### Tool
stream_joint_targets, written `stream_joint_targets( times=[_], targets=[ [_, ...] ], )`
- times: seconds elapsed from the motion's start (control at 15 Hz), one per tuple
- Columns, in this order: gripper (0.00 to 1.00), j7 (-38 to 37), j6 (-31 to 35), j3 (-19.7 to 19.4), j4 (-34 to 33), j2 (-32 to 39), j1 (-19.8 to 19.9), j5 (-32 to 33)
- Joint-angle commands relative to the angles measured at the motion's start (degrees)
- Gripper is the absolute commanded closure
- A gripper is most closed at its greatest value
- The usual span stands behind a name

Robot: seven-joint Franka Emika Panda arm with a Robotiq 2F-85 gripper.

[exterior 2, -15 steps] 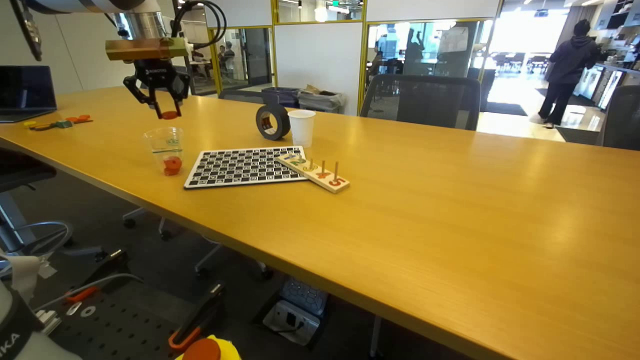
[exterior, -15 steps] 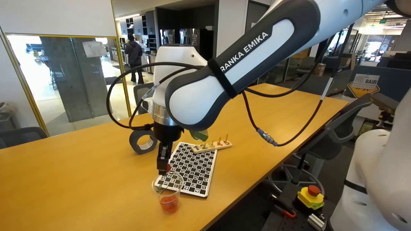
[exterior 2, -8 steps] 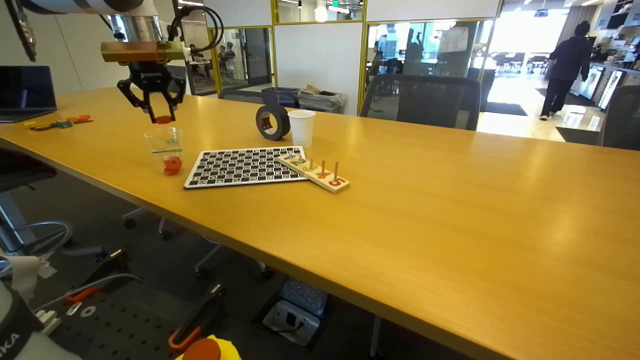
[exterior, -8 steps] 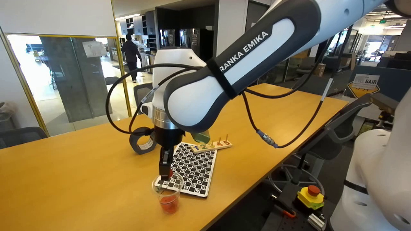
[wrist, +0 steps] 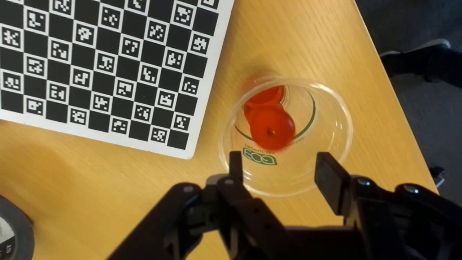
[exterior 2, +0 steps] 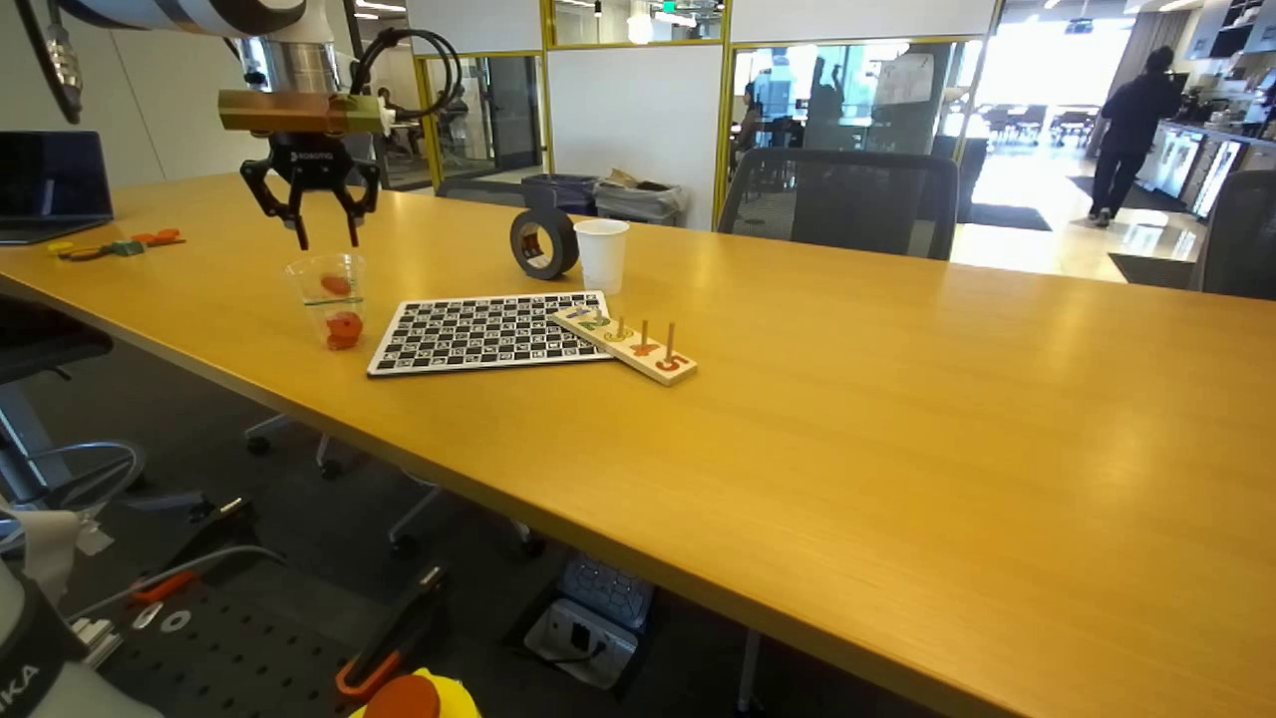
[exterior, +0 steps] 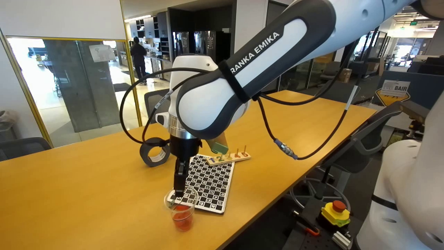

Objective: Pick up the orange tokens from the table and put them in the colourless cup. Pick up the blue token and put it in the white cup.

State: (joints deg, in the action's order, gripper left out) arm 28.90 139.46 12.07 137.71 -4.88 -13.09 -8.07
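Just watched the black two-finger claw [exterior 2: 329, 241] let go — spread apart now — and the round red-orange disc [exterior 2: 335, 285] it held is inside the clear plastic cup [exterior 2: 325, 310], mid-drop above the other red-orange discs [exterior 2: 344, 330]. One more orange down, I reckon.

Exterior views overlook the table [exterior 2: 897, 449], the wrist's closest.
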Motion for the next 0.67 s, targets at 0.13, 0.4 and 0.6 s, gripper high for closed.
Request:
stream_joint_targets(
  times=[0.13,0.4,0.6],
  targets=[
    [0.00,-1.2,-1.2,-1.9,-1.2,-0.3,0.6,0.2],
    [0.00,-10.6,-5.7,-2.0,-0.2,-4.6,1.8,7.2],
    [0.00,-19.5,-12.7,-1.7,0.7,-10.3,2.4,10.6]
  ],
)
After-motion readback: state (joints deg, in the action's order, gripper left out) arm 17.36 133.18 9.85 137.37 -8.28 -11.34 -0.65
